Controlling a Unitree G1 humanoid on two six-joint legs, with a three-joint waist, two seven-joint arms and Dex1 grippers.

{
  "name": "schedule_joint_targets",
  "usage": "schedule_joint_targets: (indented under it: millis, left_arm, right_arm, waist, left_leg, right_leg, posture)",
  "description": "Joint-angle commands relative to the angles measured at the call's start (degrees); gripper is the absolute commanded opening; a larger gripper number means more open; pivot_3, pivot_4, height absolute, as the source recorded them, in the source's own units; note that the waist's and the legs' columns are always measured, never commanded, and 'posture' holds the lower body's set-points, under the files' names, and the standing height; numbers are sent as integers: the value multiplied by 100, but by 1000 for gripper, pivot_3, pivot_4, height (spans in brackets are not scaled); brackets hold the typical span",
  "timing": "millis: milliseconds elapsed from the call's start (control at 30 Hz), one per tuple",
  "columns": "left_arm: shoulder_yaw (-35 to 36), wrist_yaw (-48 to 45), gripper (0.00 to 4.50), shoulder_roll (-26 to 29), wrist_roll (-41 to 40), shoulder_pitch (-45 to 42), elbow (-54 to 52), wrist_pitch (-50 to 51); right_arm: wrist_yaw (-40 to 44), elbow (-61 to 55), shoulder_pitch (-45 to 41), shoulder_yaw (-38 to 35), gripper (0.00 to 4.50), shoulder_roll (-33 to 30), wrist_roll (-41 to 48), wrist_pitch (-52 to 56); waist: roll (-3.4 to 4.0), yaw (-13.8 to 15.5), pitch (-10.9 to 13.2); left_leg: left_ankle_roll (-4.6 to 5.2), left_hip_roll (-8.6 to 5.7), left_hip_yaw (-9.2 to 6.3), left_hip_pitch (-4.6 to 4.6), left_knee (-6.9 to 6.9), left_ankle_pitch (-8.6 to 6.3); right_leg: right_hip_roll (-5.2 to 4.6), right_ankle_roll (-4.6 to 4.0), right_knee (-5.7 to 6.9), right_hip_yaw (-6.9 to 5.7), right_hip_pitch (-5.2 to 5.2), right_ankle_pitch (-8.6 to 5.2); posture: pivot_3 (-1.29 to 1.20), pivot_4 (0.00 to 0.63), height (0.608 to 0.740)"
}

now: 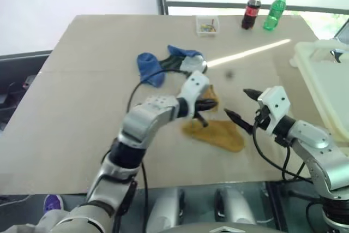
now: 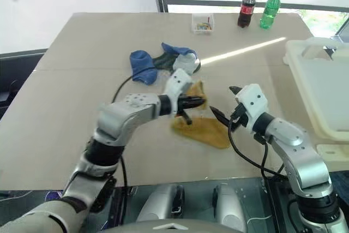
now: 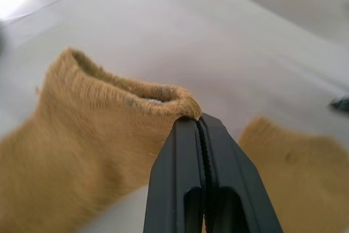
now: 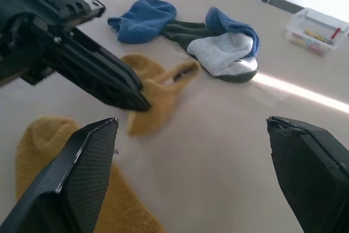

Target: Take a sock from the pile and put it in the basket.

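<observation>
My left gripper [image 1: 208,104] is shut on the cuff of a mustard-yellow sock [image 3: 98,135], holding it just above the table near the middle. More mustard-yellow fabric [image 1: 218,135] lies flat below it; I cannot tell whether it is the same sock. The pile [image 1: 172,64] of blue and grey-white socks lies just beyond the left gripper. My right gripper [image 1: 239,103] stands open a little to the right, pointing at the held sock, with nothing between its fingers. The basket [image 1: 324,80], a large white tub, stands at the table's right edge.
At the table's far edge stand a small clear box [image 1: 207,25], a cola bottle [image 1: 252,9] and a green bottle [image 1: 275,10]. A bright strip of sunlight [image 1: 251,53] crosses the beige table [image 1: 82,107]. The table's left half is bare.
</observation>
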Motion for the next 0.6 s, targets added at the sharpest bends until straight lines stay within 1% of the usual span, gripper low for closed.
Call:
schedule_joint_targets:
  millis: [33, 100, 133, 167, 200, 267, 300, 333, 367, 400, 433, 500, 567, 600]
  left_arm:
    - [-150, 65, 45, -518, 54, -308, 584, -274]
    - [-61, 115, 45, -771, 55, -431, 871, -381]
    - [36, 155, 454, -896, 24, -505, 1019, -355]
    - [69, 179, 680, -954, 54, -573, 1135, -400]
    - [67, 158, 754, -958, 84, -622, 1176, -473]
    - [254, 37, 1542, -860, -66, -619, 946, -476]
    - [319, -11, 2031, -807, -122, -607, 850, -483]
    - [510, -208, 2387, -652, -324, -540, 600, -465]
    - [629, -338, 2387, -544, -462, -485, 412, -449]
    - [816, -429, 2387, -485, -585, -339, 156, -692]
    - [976, -508, 2387, -454, -592, -161, -25, -1230]
    - [1208, -322, 2387, -309, -493, -59, -51, -1398]
    - [1279, 4, 2387, -237, -36, -67, 269, -2148]
    - [1328, 196, 2387, -292, 186, -82, 477, -2732]
  right_arm:
    - [-258, -466, 168, -368, 4500, -98, 39, 276]
    - [-393, -571, 257, -460, 4500, -125, 12, 460]
    - [-466, -605, 284, -503, 4500, -113, 30, 567]
    - [-557, -643, 315, -543, 4500, -91, 53, 723]
    - [-630, -666, 346, -573, 4500, -90, 56, 846]
    - [-694, -691, 354, -653, 4500, -44, 193, 1097]
    - [-720, -697, 337, -687, 4500, -15, 260, 1198]
    - [-771, -642, 232, -715, 4500, 48, 343, 1334]
    - [-812, -623, 170, -740, 4500, 86, 402, 1433]
    - [-841, -585, 88, -731, 4500, 119, 449, 1516]
    - [-869, -492, -16, -674, 4500, 155, 437, 1534]
    - [-911, -241, -205, -531, 4500, 231, 361, 1500]
    - [-923, 19, -333, -395, 4500, 263, 279, 1463]
    - [-921, 151, -381, -343, 4500, 275, 230, 1409]
  waist:
    - [1, 11, 0]
    - [1, 0, 0]
    - [1, -4, 0]
    - [1, -2, -1]
    - [1, 6, -1]
    - [1, 0, -1]
    - [1, -2, -1]
    - [2, -8, 0]
    - [2, -12, 0]
    - [4, -29, -1]
    - [6, -24, -2]
    - [6, -7, -2]
    - [6, 23, -2]
    - [6, 32, -2]
  left_leg:
    - [2, 1, -1, 0, -1, -1]
    - [10, 3, -1, 0, -1, -6]
    - [13, 4, 1, 0, 0, -8]
    - [14, 5, 2, 0, 0, -8]
    - [14, 4, 1, 0, 0, -8]
    - [16, 5, 0, 0, 0, -9]
    - [16, 7, 2, 0, 0, -9]
    - [16, 8, 2, 1, 0, -9]
    - [16, 10, 2, 1, 0, -9]
    - [15, 12, 4, -2, 0, -9]
    - [14, 14, 9, -3, -1, -9]
    - [12, 15, 10, -1, 0, -8]
    - [12, 12, 10, 0, 1, -8]
    - [14, 6, 8, -1, 2, -8]
  right_leg:
    - [3, 0, 3, 1, -1, 0]
    - [4, -1, 6, 1, -4, -1]
    - [4, -1, 6, 4, -5, -1]
    - [4, -1, 6, 5, -6, 0]
    - [3, -1, 7, 5, -5, -1]
    - [2, -1, 7, 4, -5, -1]
    - [2, -1, 7, 6, -6, 0]
    - [2, -1, 7, 7, -6, -1]
    - [2, -1, 8, 7, -8, -1]
    - [3, -1, 9, 8, -13, -1]
    - [2, -2, 17, 15, -21, -1]
    - [1, -3, 21, 17, -22, -1]
    - [-1, -3, 21, 16, -20, 0]
    - [-3, -3, 21, 14, -19, 0]
  posture:
    - [0, 150, 732]
    - [0, 150, 732]
    - [0, 150, 732]
    - [0, 150, 732]
    - [0, 150, 732]
    - [0, 150, 732]
    - [0, 150, 732]
    - [0, 150, 732]
    - [0, 150, 732]
    - [0, 150, 732]
    - [0, 150, 732]
    - [0, 150, 732]
    - [0, 150, 732]
    - [0, 150, 732]
